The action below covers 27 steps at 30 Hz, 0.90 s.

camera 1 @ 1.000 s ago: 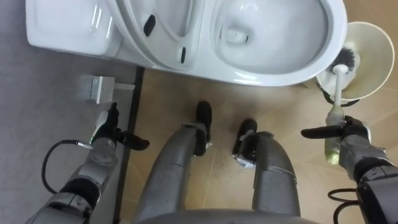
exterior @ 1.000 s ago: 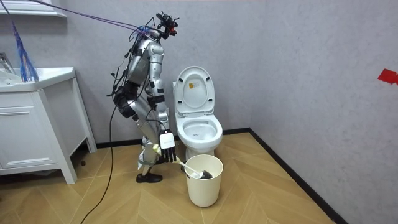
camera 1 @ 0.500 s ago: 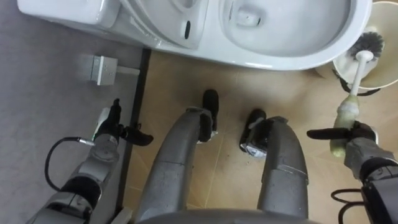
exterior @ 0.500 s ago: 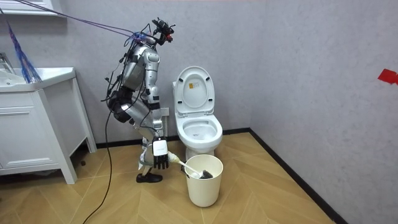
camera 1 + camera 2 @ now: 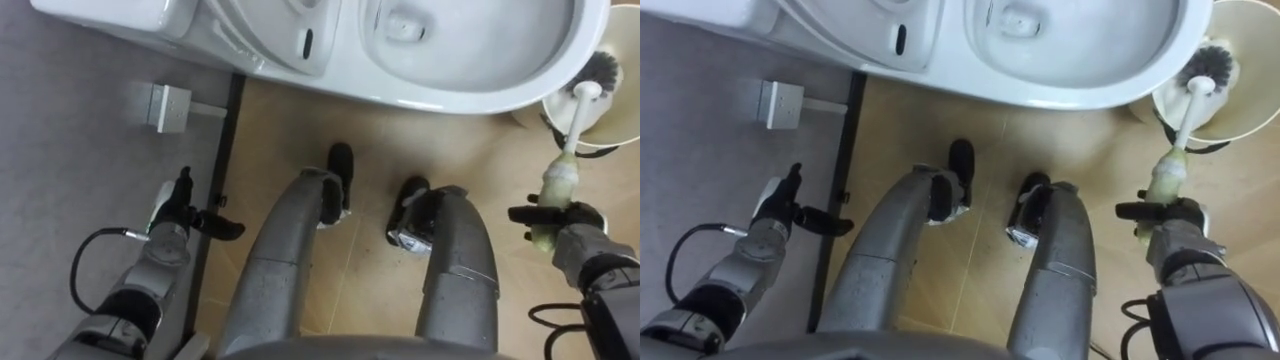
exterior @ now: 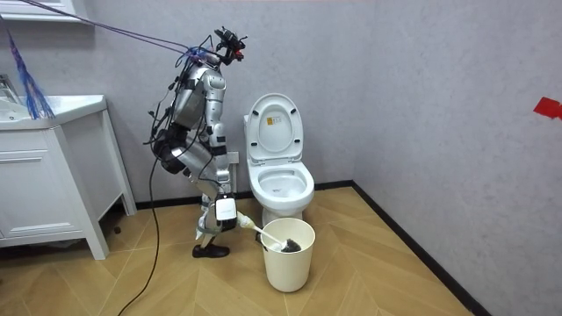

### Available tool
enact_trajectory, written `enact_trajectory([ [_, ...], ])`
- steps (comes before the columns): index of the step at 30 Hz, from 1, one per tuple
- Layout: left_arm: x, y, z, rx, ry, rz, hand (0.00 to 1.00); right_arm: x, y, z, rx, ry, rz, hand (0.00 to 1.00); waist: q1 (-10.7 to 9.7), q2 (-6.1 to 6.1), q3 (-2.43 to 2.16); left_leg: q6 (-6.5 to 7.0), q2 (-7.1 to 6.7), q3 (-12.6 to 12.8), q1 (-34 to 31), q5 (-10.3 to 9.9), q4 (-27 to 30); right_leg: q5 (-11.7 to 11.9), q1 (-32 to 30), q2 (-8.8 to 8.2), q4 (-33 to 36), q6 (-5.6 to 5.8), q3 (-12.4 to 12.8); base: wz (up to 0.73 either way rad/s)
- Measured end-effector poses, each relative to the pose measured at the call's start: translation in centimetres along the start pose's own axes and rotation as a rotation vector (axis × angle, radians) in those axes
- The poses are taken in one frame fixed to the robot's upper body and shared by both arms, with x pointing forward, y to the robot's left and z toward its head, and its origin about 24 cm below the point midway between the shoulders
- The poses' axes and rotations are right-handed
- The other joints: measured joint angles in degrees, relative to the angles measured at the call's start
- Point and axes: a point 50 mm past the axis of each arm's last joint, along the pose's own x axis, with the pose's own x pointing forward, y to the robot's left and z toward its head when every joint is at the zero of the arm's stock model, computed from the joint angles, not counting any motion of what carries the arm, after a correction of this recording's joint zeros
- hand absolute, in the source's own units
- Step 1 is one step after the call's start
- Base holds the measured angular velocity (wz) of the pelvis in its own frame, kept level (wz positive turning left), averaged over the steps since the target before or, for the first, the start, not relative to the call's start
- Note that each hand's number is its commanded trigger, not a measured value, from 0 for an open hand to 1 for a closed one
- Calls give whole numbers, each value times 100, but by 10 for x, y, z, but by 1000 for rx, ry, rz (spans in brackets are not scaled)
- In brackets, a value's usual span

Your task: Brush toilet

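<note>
At the robot's right, just beside the toilet (image 5: 455,98), stands a pale bin (image 6: 287,263), and the toilet brush (image 5: 571,132) leans in it with its dark bristle head down inside and its shaft slanting out over the rim. The right hand (image 5: 568,228) is clenched round the pale grip at the upper end of that shaft, thumb stretched out sideways. The left hand (image 5: 172,222) hangs idle on the far side, fingers relaxed and holding nothing. From the room view the robot is bent forward beside the toilet, whose lid is up.

I see 3 likely risks. With the thumb not wrapped, the hold looks loose, so the long shaft could swivel or slip once the head's weight comes free. A lift that follows the slant instead of going upward may hook the bristles on the bin's rim and tip the bin over. The swing across to the bowl must also clear the toilet's edge; a low path would knock the head against the porcelain and scatter drips on the wooden floor (image 5: 370,150).
</note>
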Motion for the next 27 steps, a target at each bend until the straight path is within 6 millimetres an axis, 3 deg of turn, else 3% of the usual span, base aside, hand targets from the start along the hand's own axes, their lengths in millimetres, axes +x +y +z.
enact_trajectory([
  [8,-7,-4,-20,-31,58,-12,0,0,-4,-23,-4,65,-6,100,128,-4,-17,-87,85,-68,665,-7,-260,95,695,160,-401,66,-1,-6],
  [13,-19,-7,-52,-52,146,-28,0,-3,2,-43,34,118,11,100,54,-71,-52,-120,90,-76,1378,164,-884,273,1390,189,-992,43,-137,-1],
  [17,-23,-6,-65,-80,187,-20,0,-5,7,-57,84,164,28,100,-28,-133,-63,-114,101,-130,1871,218,-1186,362,1954,275,-1402,36,-259,7],
  [21,-27,2,-77,-133,216,20,0,-9,10,-79,166,216,32,100,-65,-263,-113,-142,106,-228,2577,240,-1619,462,2742,421,-2016,117,-332,6],
  [27,-38,2,-100,-160,283,34,0,-17,6,-113,232,301,29,100,-113,-338,-151,-135,138,-234,3662,242,-2245,679,3963,608,-3014,240,-431,-1],
])
